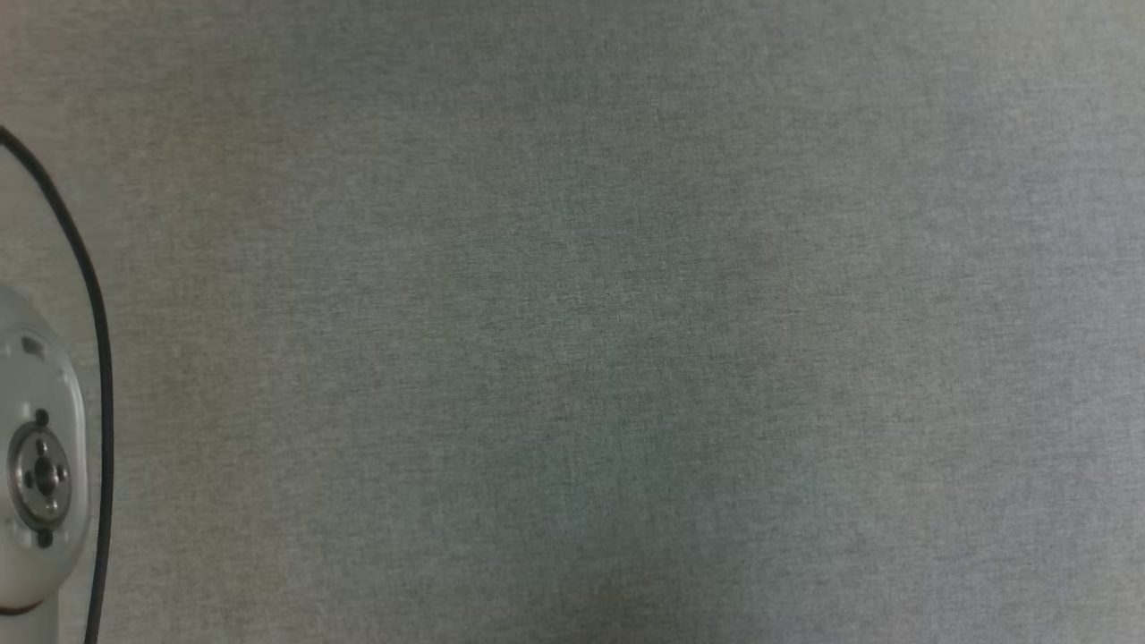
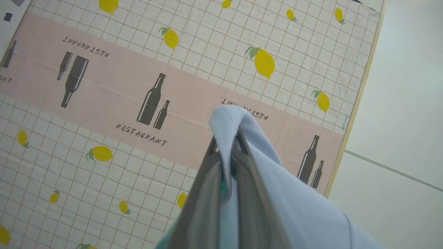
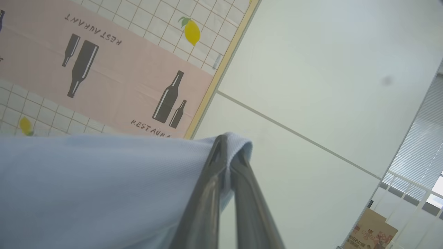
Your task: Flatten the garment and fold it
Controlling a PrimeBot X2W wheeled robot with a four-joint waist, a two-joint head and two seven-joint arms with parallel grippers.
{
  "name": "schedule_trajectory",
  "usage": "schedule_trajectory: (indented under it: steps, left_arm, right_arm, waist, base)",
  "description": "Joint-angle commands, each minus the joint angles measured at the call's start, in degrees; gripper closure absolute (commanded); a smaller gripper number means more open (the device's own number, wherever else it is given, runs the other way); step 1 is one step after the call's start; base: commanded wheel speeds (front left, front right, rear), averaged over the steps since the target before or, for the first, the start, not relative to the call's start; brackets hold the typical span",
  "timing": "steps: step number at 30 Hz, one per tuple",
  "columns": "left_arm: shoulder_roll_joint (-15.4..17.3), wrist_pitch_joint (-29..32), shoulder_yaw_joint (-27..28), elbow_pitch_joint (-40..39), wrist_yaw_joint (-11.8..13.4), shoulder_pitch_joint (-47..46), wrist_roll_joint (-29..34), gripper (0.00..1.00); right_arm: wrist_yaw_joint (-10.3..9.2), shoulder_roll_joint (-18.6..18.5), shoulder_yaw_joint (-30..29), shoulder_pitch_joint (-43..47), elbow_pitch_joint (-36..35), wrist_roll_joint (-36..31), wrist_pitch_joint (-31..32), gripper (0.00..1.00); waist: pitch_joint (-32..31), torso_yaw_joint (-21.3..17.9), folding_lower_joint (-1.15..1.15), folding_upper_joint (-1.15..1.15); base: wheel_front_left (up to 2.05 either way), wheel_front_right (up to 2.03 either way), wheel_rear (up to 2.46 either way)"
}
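Left wrist view: my left gripper (image 2: 228, 141) is clenched on a fold of the garment (image 2: 297, 207), which trails toward 5 o'clock in front of the upright patterned cloth. My right gripper (image 3: 229, 148) pinches another edge. I judge that uneven pulling could slip either thin pinch.

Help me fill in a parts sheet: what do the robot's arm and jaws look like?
The left arm is glossy white and rounded, with a round grey metal disc set with dark screws; a thin black cable curves alongside. The jaws' left fingers and right fingers are long, smooth, dark grey, narrowing toward the tips.
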Motion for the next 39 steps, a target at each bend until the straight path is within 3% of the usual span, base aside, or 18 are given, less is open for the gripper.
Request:
schedule_trajectory:
  steps: [1, 7, 11, 16, 22, 28, 35, 39]
  left_arm:
    - [0.3, -0.2, -0.2, 1.4, -0.8, 0.8, -0.2, 1.0]
    - [1.4, 1.2, -2.3, 8.1, -5.2, 11.6, -0.5, 1.0]
    - [1.7, 5.2, -4.9, 10.4, -7.8, 22.8, -1.0, 1.0]
    - [0.9, 12.2, -6.8, 8.8, -9.3, 39.1, -4.5, 1.0]
    - [0.0, 20.8, -7.5, 2.1, -9.7, 57.5, -9.7, 1.0]
    - [-2.1, 24.1, -4.5, -8.8, -7.5, 74.0, -15.6, 1.0]
    - [-3.8, 26.5, -2.4, -17.8, -1.5, 90.8, -16.4, 1.0]
    - [-4.8, 27.6, -2.1, -21.7, 0.4, 96.9, -16.9, 1.0]
  right_arm:
    - [-0.1, 0.6, -0.2, 1.0, 1.3, 0.1, -0.9, 1.0]
    - [-0.1, 1.7, 3.5, 11.5, 7.2, 4.7, -3.6, 1.0]
    - [-0.1, 1.4, 7.9, 22.0, 8.3, 9.6, -4.4, 1.0]
    - [-0.1, -0.6, 11.1, 36.2, 5.0, 17.3, -2.4, 1.0]
    - [-0.1, -3.3, 8.5, 54.7, -4.7, 23.2, 4.1, 1.0]
    - [-0.1, -1.4, -0.1, 74.1, -17.3, 24.9, 10.4, 1.0]
    - [-0.1, 7.0, -9.5, 90.7, -28.4, 22.3, 17.1, 1.0]
    - [-0.1, 11.6, -13.8, 97.3, -31.5, 20.3, 20.2, 1.0]
  waist:
    - [0.3, -0.3, -0.01, 0.0]
    - [-2.4, 0.1, -0.01, 0.0]
    - [-5.5, 0.5, -0.01, 0.0]
    - [-10.9, 1.2, -0.01, 0.0]
    - [-16.5, 1.9, -0.01, 0.0]
    - [-19.8, 2.0, -0.01, 0.0]
    - [-22.9, 1.5, -0.01, 0.0]
    - [-24.1, 1.9, -0.01, 0.0]
  base:
    - [0.0, 0.0, 0.0]
    - [0.0, 0.0, 0.0]
    - [0.0, 0.0, 0.0]
    - [0.0, 0.0, 0.0]
    - [0.0, 0.0, 0.0]
    - [0.0, 0.0, 0.0]
    - [0.0, 0.0, 0.0]
    - [0.0, 0.0, 0.0]
